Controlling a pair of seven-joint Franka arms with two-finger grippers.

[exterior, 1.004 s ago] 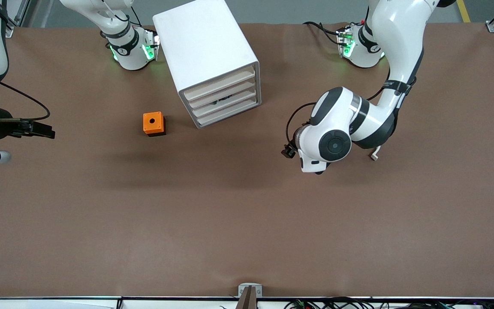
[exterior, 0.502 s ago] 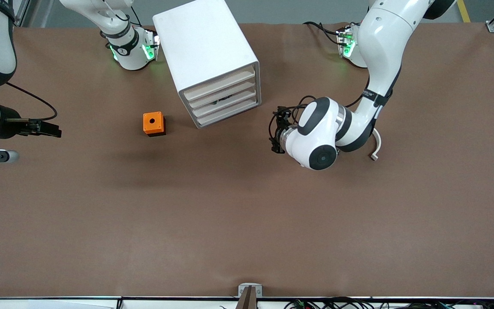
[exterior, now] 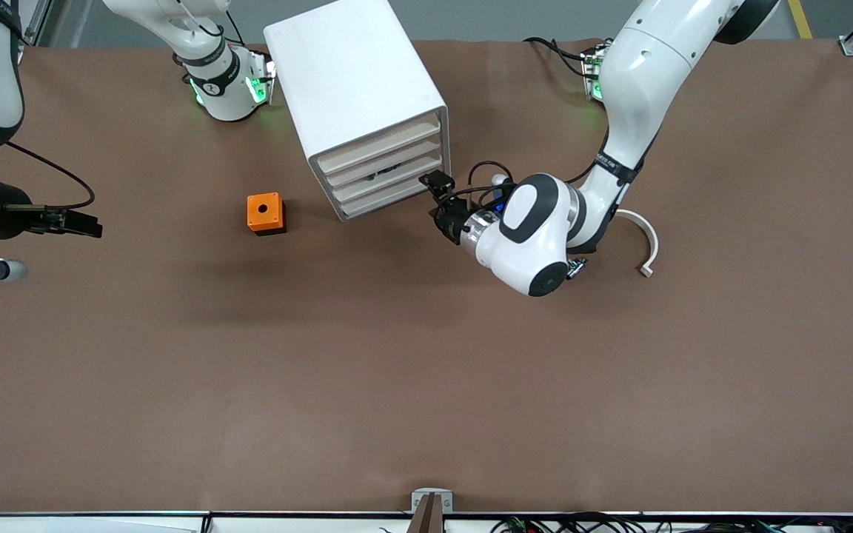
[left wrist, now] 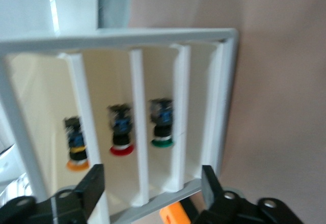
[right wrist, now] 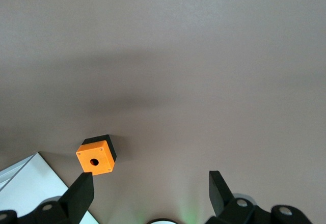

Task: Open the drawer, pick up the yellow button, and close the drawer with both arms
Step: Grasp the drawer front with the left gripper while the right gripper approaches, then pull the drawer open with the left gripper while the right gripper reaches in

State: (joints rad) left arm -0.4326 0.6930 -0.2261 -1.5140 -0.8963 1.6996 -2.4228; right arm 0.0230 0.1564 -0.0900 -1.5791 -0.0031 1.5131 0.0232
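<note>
**Left gripper at the drawer cabinet, right arm waiting at the table's end**

The white drawer cabinet (exterior: 367,104) stood near the table's (exterior: 426,385) edge where the arm bases were, between the two bases, its front turned toward the front camera and the left arm's end. The orange cube (exterior: 266,213) sat beside it toward the right arm's end, apart from it. The half of the table nearer the front camera lay bare, wide room for moving. A white curved piece (exterior: 645,248) lay near the left arm's elbow. No writing could be read anywhere.

The left arm reached low across from its base, wrist bent toward the cabinet front, and the left gripper (exterior: 437,194) stood just at the front's lower corner, fingers parted, gripping nothing. Through the front, the left wrist view showed three buttons in separate compartments: the button (left wrist: 76,145) with the orange-yellow cap, a red-capped one (left wrist: 121,131) and a green-capped one (left wrist: 161,123).

The right gripper (exterior: 78,222) waited over the right arm's end of the table, fingers spread wide, empty.
</note>
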